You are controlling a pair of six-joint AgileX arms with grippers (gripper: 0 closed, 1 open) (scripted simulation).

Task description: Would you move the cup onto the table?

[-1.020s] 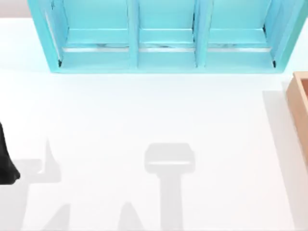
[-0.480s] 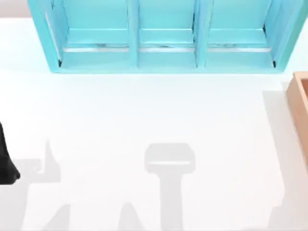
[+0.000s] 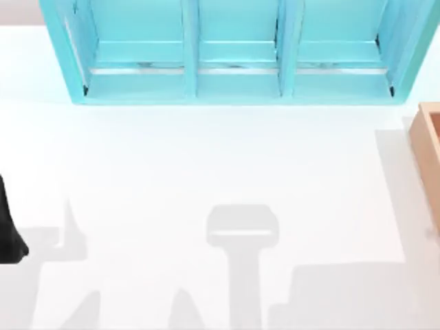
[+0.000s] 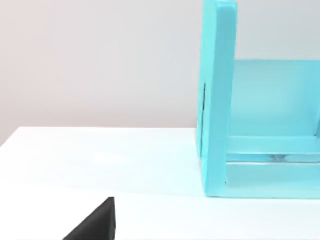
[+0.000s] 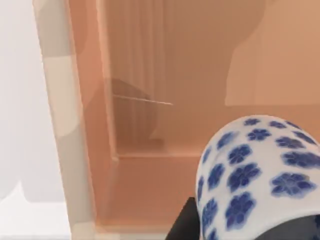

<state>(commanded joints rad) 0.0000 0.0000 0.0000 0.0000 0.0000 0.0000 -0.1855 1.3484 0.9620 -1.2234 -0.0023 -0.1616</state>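
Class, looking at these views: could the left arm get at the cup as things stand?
Probably not. The left gripper sits at the table's far left edge, while the cup appears in the right wrist view, over the wooden box at the far right.

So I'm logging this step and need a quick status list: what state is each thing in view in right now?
White cup with blue flower print: raised above the inside of the tan wooden box, not on the table.
Tan wooden box: open-topped, nothing visible inside below the cup.
Turquoise shelf unit: upright at the table's far edge, visible compartments hold nothing.
White table: bare, crossed by grey shadows.
Left arm: parked at the table's left edge.
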